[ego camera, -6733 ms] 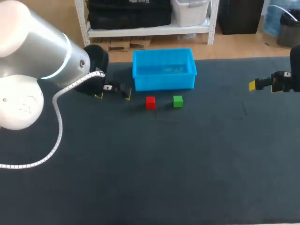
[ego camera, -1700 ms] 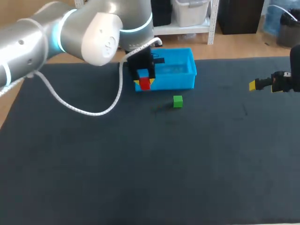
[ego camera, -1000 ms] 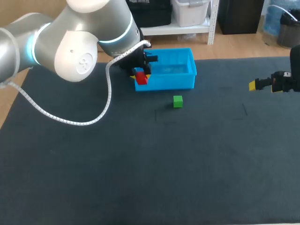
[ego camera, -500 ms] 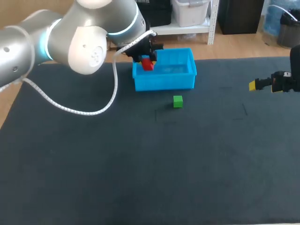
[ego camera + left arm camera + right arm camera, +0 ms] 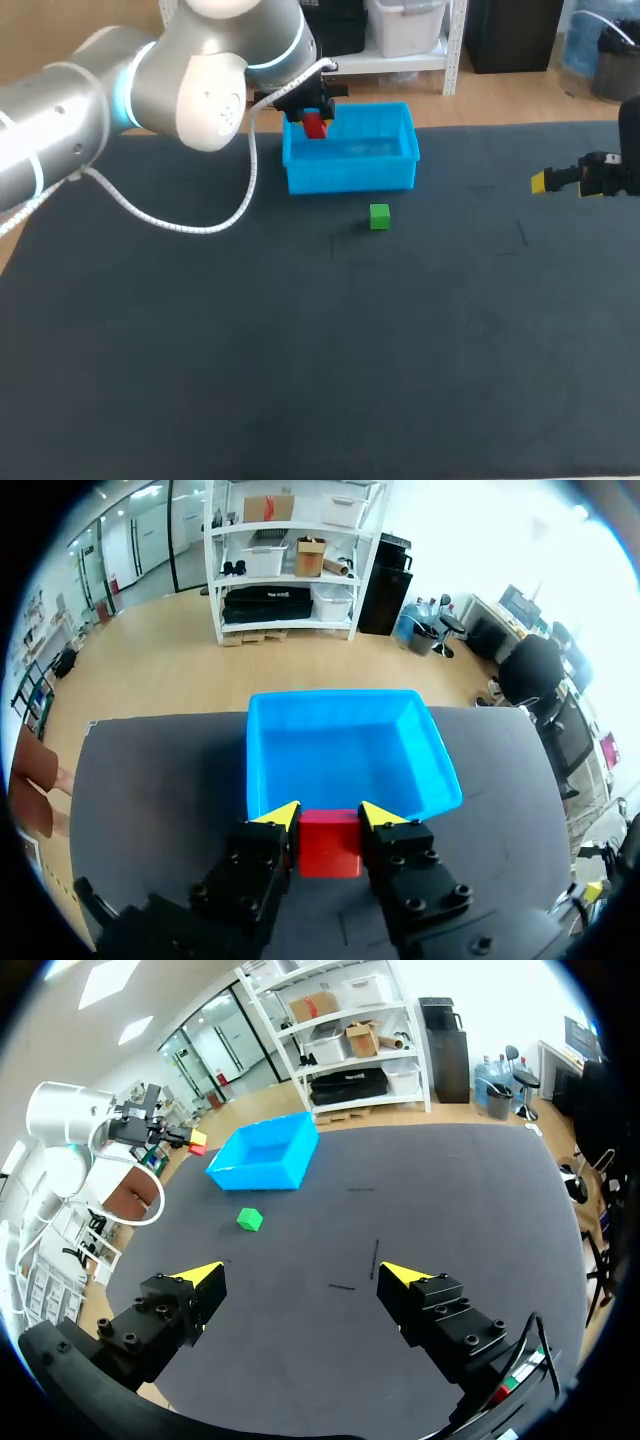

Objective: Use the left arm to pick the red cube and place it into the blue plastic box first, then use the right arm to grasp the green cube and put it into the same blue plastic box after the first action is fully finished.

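Note:
My left gripper (image 5: 313, 118) is shut on the red cube (image 5: 315, 125) and holds it in the air above the left end of the blue plastic box (image 5: 352, 172). In the left wrist view the red cube (image 5: 329, 842) sits squeezed between both yellow-tipped fingers of the gripper (image 5: 329, 814), with the blue box (image 5: 345, 748) just ahead and below. The green cube (image 5: 379, 216) rests on the dark mat just in front of the box; it also shows as the green cube (image 5: 249, 1219) in the right wrist view. My right gripper (image 5: 301, 1277) stands wide open and empty at the far right (image 5: 560, 181).
The dark mat (image 5: 320, 350) covers the whole table. The blue box (image 5: 265, 1153) stands near the mat's back edge. My left arm (image 5: 150, 90) crosses the back left corner, its white cable (image 5: 180, 225) looping down over the mat.
My left gripper has carried the red cube up from the box's front left corner and back over the box's left end. The right arm and green cube have not moved.

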Action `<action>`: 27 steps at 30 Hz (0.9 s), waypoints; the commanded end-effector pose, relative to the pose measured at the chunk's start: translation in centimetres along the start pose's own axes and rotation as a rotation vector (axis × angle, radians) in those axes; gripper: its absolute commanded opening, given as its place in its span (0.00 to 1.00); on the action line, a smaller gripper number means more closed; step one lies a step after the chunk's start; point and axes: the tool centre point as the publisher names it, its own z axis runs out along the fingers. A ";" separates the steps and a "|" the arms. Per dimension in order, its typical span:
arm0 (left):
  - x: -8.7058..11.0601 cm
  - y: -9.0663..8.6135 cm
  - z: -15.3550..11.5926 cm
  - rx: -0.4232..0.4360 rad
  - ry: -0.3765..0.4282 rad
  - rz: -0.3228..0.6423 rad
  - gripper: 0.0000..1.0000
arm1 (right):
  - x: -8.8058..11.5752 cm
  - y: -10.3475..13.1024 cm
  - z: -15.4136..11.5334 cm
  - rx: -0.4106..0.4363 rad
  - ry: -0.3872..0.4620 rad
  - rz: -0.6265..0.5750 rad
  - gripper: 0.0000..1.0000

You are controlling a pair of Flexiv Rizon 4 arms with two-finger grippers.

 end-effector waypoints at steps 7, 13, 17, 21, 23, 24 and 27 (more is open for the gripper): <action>-0.8 -0.7 3.9 -0.027 0.031 -0.021 0.00 | 0.0 0.0 0.0 0.001 0.001 0.000 1.00; -1.6 -0.5 4.9 -0.035 0.029 -0.029 0.00 | 0.0 0.0 0.0 0.001 0.001 0.000 1.00; -2.2 -0.2 6.1 -0.047 0.038 -0.028 0.00 | 0.0 0.0 0.0 0.001 0.001 0.000 1.00; -2.4 0.1 6.9 -0.053 0.053 -0.029 0.00 | 0.0 0.0 0.0 0.001 0.001 0.000 1.00; -2.5 0.4 7.1 -0.056 0.054 -0.030 0.00 | 0.0 0.0 0.0 0.001 0.001 0.000 1.00; -2.5 0.5 7.2 -0.057 0.055 -0.031 0.00 | 0.0 0.0 0.0 0.001 0.001 0.000 1.00; -2.6 0.6 7.4 -0.063 0.060 -0.030 0.00 | 0.0 0.0 0.0 0.001 0.001 0.000 1.00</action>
